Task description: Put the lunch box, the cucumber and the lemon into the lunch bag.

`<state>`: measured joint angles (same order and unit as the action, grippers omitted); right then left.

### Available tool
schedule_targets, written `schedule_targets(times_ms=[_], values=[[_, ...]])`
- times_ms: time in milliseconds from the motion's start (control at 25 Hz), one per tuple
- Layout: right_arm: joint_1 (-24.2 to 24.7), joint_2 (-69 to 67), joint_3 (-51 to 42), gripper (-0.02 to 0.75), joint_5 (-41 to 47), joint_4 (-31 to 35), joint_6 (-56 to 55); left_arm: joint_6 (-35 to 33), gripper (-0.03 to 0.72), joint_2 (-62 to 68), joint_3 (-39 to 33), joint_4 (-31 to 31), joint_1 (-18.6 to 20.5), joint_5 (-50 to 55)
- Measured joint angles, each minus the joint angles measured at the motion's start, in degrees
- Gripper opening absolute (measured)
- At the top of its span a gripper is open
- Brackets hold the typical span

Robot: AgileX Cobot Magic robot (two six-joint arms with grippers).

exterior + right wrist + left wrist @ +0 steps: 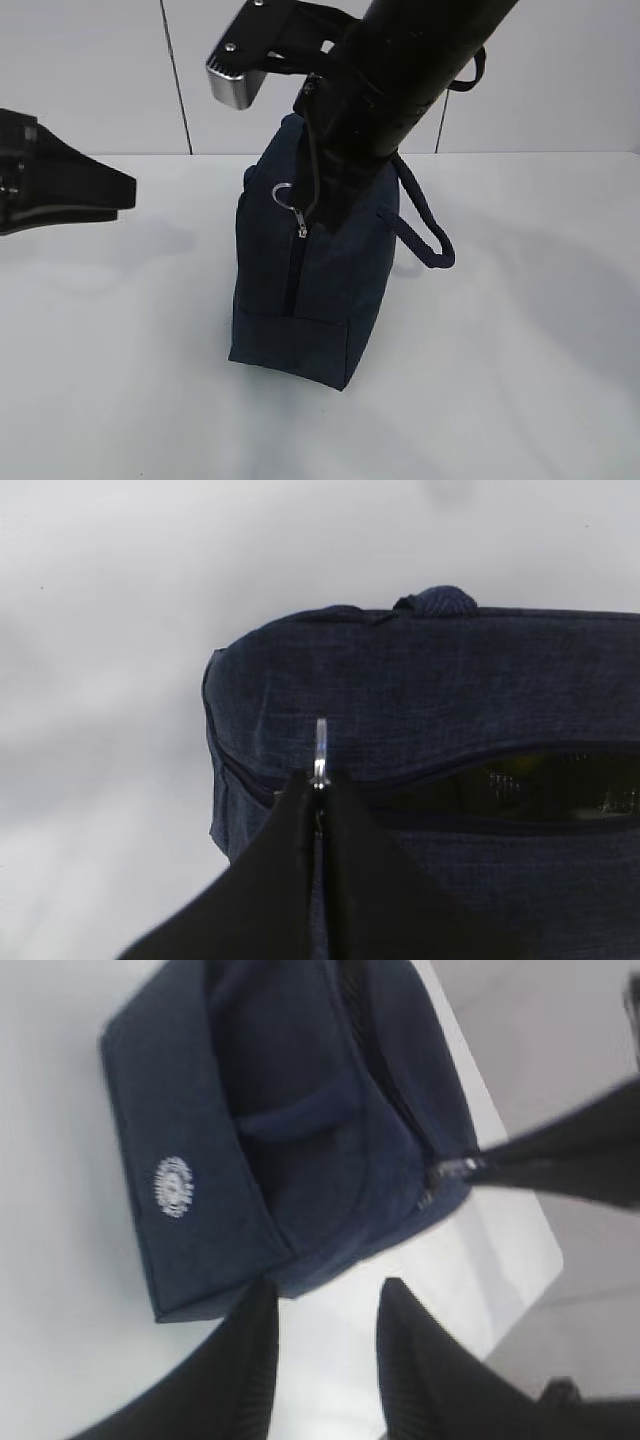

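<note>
The dark navy lunch bag (300, 290) stands on the white table, its end with the zipper facing the exterior camera. My right gripper (320, 780) is shut on the zipper's silver ring pull (321, 748) near the bag's corner; in the exterior view the ring (284, 194) sits just left of that arm. The zipper gapes a little to the right of the pull (540, 780); only dim glints show inside. My left gripper (330, 1305) is open and empty, just off the bag's side (280, 1130). The lunch box, cucumber and lemon are out of view.
The bag's loop handle (425, 235) hangs off its right side. A white round logo (173, 1186) marks one face of the bag. The white table shows behind the bag in the left wrist view. My left arm (60, 185) hovers at the far left.
</note>
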<state>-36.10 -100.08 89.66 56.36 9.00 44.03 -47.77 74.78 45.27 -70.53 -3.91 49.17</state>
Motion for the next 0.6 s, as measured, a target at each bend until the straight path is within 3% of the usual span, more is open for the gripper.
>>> schedule_targets(times_ms=[240,600], values=[[0.0,0.0,0.0,0.008,0.0,0.1,0.0,-15.8,0.246,2.9,0.0,-4.4,-4.5,2.0],[0.0,0.0,0.0,0.008,0.0,0.1,0.1,-24.3,0.246,8.1,0.0,-9.8,-10.7,-3.6]])
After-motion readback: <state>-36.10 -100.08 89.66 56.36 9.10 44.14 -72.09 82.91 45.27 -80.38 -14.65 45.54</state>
